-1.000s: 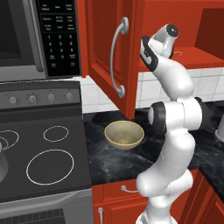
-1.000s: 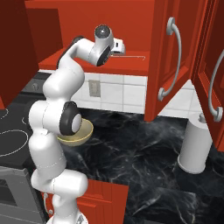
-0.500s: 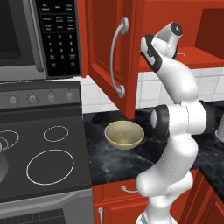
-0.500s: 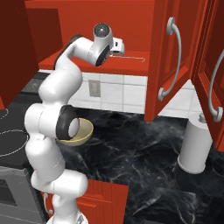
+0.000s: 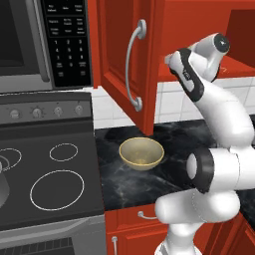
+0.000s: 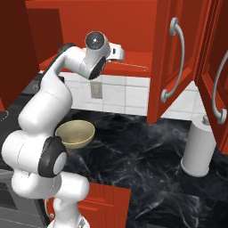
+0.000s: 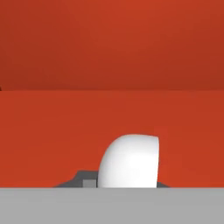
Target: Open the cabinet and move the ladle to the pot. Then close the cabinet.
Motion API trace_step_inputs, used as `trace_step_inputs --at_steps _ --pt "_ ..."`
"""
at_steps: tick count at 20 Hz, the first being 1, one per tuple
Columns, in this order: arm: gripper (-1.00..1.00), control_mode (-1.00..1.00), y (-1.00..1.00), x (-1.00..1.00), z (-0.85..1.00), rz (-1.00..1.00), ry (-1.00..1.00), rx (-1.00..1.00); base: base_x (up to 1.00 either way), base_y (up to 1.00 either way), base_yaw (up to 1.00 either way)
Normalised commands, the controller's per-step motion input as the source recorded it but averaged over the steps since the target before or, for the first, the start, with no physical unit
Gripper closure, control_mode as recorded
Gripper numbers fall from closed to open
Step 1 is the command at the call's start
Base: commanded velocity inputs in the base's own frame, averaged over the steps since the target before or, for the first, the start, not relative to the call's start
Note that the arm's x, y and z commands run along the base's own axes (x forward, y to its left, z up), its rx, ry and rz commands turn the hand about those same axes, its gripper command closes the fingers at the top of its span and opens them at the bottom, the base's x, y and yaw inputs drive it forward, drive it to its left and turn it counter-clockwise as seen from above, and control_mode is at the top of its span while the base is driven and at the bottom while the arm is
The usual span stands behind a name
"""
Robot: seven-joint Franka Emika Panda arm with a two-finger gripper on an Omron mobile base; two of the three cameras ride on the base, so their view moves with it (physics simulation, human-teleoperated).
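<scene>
Gripper (image 6: 116,51), upper centre of the right base view, reaches over the floor of the open cabinet (image 6: 136,58) with its jaws drawn together. They have narrowed to this over the last second.

A thin pale rod, which I take for the ladle (image 6: 133,66), lies flat on that floor. It runs from just under the hand toward the right, and its near end meets the hand. Whether the fingers actually pinch it I cannot tell.

The closing reads as the grasp being made, so the opening step is done. Lifting the ladle out comes next.

Against the earlier frames, the wrist has swung a little further right in the left base view (back out, away from the shelf). Both doors hang open as they did, and the yellowish bowl (image 5: 141,153) sits unmoved on the dark counter (image 5: 164,174), mid-frame.
</scene>
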Motion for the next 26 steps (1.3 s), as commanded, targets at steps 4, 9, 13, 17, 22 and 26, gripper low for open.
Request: trace_step_inputs --at_steps 4,9,13,17,22,26 --pt "1.0 -1.0 0.01 -1.0 0.29 -0.1 -0.09 0.0 0.0 0.0 0.0" --pt "1.0 -1.0 0.05 -1.0 0.43 -0.13 0.0 -0.01 0.0 0.0 0.0" --pt "1.0 -1.0 0.05 -1.0 0.49 -0.12 0.01 -0.03 0.0 0.0 0.0" --pt "1.0 -1.0 0.02 -1.0 0.36 -0.07 0.07 -0.04 0.0 0.0 0.0" --pt "1.0 -1.0 0.08 -0.95 0.07 0.0 0.16 0.0 0.0 0.0 0.0" --pt "1.0 -1.0 0.14 -0.84 0.0 0.0 0.15 0.0 0.0 0.0 0.0"
